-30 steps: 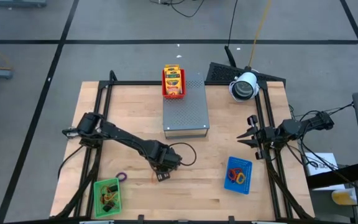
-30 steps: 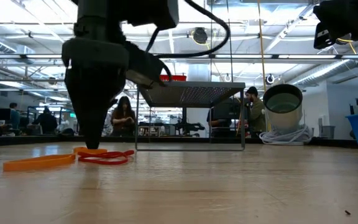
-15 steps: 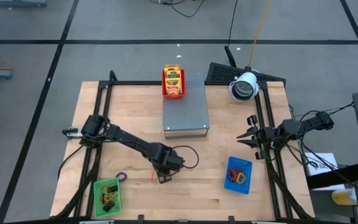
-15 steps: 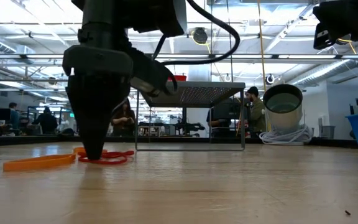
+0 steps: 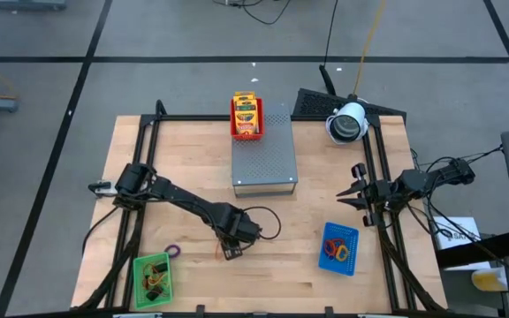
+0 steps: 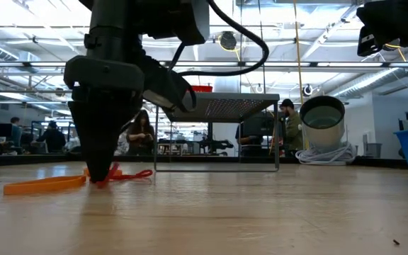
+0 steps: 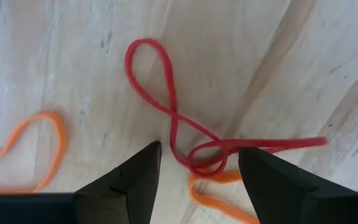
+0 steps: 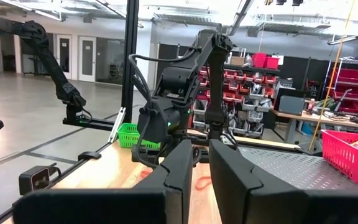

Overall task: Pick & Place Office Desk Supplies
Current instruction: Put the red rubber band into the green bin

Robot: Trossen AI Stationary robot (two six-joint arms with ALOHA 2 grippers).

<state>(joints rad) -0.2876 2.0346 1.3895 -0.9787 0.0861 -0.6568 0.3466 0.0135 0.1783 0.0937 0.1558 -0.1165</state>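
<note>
A red rubber band, twisted into a figure eight, lies flat on the wood. An orange band lies under its end, and another orange band lies beside it. My left gripper points straight down, open, one fingertip on each side of the red band's crossing and down near the table. I cannot tell whether a finger touches the band. My right gripper waits raised at the table's right edge, its fingers a narrow gap apart with nothing between them.
A purple band lies near the green tray, which holds dark clips. A blue tray near the right holds bands. A red tray with a crayon packet stands on the grey perforated box. A white cable roll sits far right.
My left gripper has tipped a little and sunk slightly, so its open fingertips now stand low at the table around the red band. The gap between its fingers looks the same.
</note>
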